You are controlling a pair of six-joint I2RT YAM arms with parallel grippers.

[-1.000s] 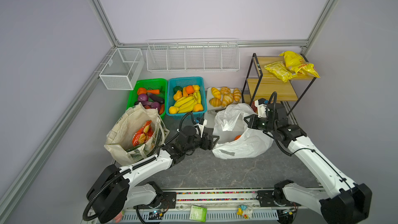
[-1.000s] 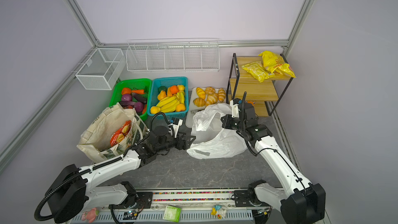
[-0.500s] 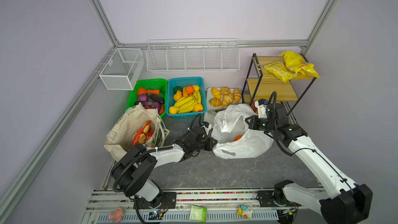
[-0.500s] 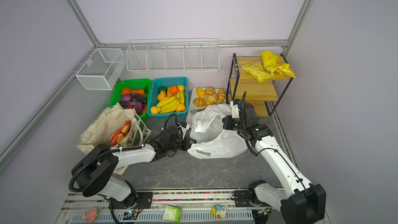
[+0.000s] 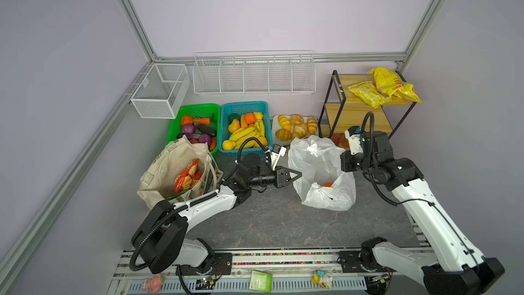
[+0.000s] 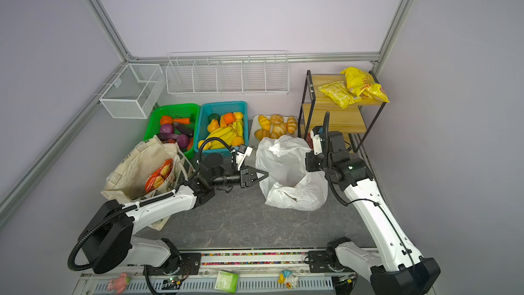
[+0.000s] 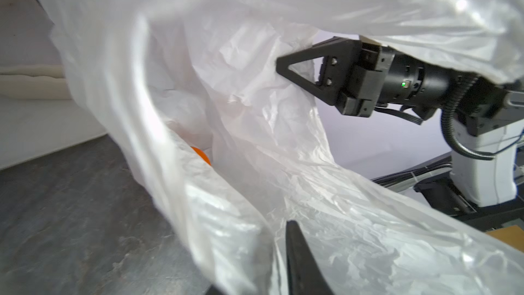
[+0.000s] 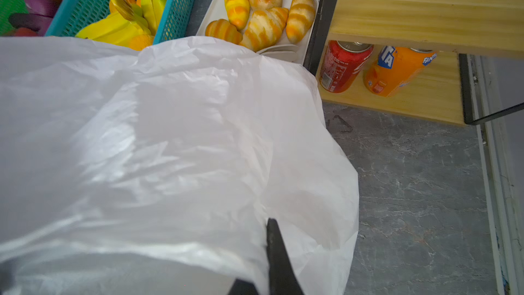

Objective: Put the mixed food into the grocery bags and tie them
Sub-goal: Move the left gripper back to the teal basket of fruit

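In both top views the cream canvas tote (image 5: 170, 163) stands open on the left with the red snack packet (image 5: 187, 177) inside. The white plastic bag (image 5: 317, 160) sits on the grey surface (image 5: 269, 217) with an orange toy fruit (image 5: 328, 185) at its bottom. We judge the filling partly done at best, and the tying not yet begun: neither bag is knotted. The left end effector (image 5: 296, 173) lies level at the plastic bag's rim on the tote's side, tips against the film. From here we cannot tell whether its jaws are parted or pinched on it.

From the left wrist, the bag's mouth gapes and the orange toy fruit shows deep inside. The tips of the right end effector (image 7: 279, 66) meet on the far rim, clamping the film and holding it up. Only one left finger (image 7: 303, 262) shows, with film draped beside it; it is possibly gripped, but we cannot say.

From the right wrist, film fills most of the view and hides all but one finger (image 8: 279, 256).
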